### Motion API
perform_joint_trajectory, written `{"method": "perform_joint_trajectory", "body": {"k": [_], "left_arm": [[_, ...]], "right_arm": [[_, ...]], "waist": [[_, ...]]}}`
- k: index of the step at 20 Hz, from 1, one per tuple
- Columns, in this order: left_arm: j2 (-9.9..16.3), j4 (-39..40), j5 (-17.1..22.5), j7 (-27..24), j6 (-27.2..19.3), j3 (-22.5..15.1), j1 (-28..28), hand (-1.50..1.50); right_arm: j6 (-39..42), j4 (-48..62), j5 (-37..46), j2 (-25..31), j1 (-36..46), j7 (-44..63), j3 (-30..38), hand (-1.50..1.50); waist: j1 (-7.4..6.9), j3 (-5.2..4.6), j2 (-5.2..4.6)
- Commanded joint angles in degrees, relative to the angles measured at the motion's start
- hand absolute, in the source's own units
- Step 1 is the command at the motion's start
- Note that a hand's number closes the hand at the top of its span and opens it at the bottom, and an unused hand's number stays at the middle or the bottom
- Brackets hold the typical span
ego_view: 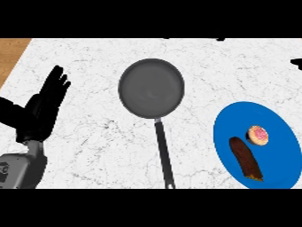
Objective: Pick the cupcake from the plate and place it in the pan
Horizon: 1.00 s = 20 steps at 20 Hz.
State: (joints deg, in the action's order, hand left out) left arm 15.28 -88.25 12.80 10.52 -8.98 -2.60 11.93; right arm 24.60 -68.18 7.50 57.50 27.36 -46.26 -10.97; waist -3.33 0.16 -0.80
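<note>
Cupcake (258, 135) on blue plate (285, 164), well apart from left hand (35, 113).

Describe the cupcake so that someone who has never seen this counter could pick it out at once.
Find the blue plate at the right of the white marble counter, beside the dark pan. Two things lie on it. The cupcake is the small round one with a pink top, right of the long dark brown piece.

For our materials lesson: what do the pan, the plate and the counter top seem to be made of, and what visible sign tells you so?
Pan: probably dark grey metal, matte, with a soft sheen and a thin dark handle.
Plate: plain blue, smooth and even; glazed ceramic or plastic, cannot tell.
Counter top: white with fine grey veins, looks like marble.
</note>
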Motion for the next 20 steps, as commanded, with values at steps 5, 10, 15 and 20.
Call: {"method": "perform_joint_trajectory", "body": {"k": [5, 10, 15, 20], "left_arm": [[0.07, -1.28, -1.46, 1.11, -0.43, -0.5, -1.2, 0.0], [0.68, -0.73, 0.02, 1.86, 0.02, 1.65, 0.47, 0.0], [-0.01, -3.33, -0.74, 2.69, -0.47, 1.61, -1.71, 0.0], [-1.17, -2.0, -2.57, 1.54, -0.88, 1.25, -3.18, 0.0]], "right_arm": [[-0.25, 3.81, 16.41, -1.06, 7.49, -8.08, -12.3, -1.5], [0.54, 0.2, 26.11, 0.2, 8.83, -3.32, -21.93, -1.5], [-5.15, 4.66, 31.83, -2.81, 7.91, -7.94, -23.24, -1.5], [-10.69, -4.01, 35.78, 3.4, 3.9, -6.71, -20.81, -1.5]], "waist": [[0.73, -0.11, 0.32], [1.32, -0.21, 0.46], [2.37, -0.14, 0.66], [3.6, -0.17, 0.99]]}}
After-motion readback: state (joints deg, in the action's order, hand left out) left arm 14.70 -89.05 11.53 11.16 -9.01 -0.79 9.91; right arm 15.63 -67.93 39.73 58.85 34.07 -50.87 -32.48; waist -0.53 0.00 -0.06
